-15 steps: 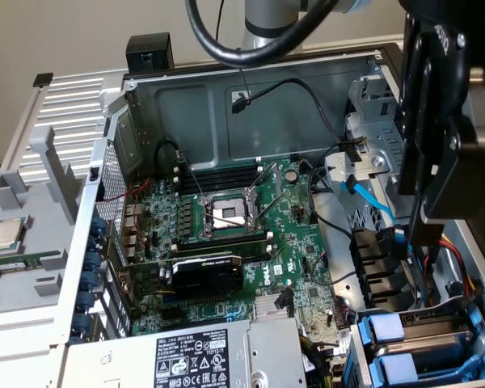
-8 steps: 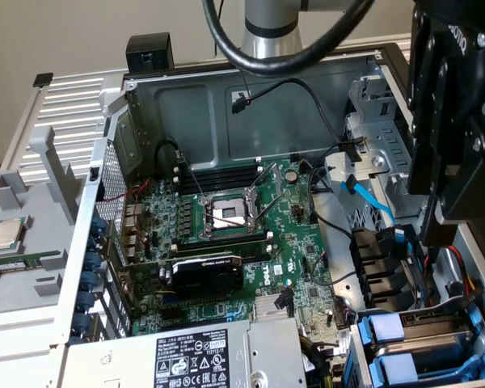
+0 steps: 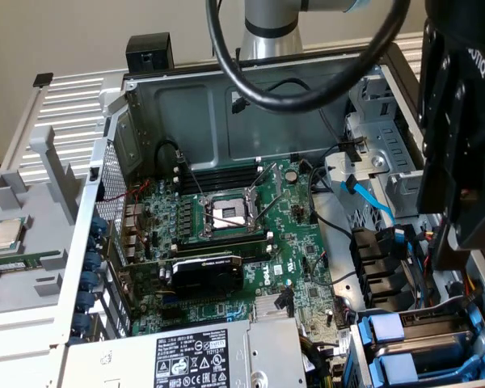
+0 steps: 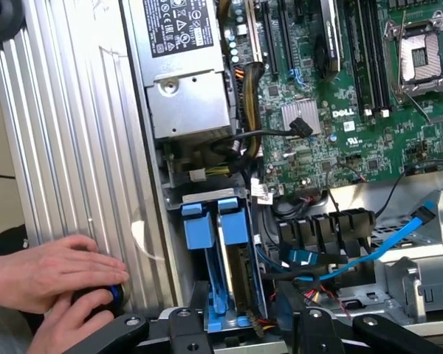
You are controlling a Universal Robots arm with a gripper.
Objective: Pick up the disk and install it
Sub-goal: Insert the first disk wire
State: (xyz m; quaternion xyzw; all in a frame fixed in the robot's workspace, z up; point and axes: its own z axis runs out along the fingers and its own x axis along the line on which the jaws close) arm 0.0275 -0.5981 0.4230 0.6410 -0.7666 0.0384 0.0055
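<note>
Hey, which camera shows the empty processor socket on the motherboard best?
The exterior view: the processor socket sits whole near the middle of the board, facing the camera. The wrist view catches the same socket nearly whole, but close to the upper right edge.

You get even, fairly bright light, probably from overhead. The ribbed silver side panel point(image 4: 74, 147) glares pale, the power supply point(image 4: 188, 96) shines on top, and the drive bay point(image 4: 240, 273) sits in shadow.
</note>
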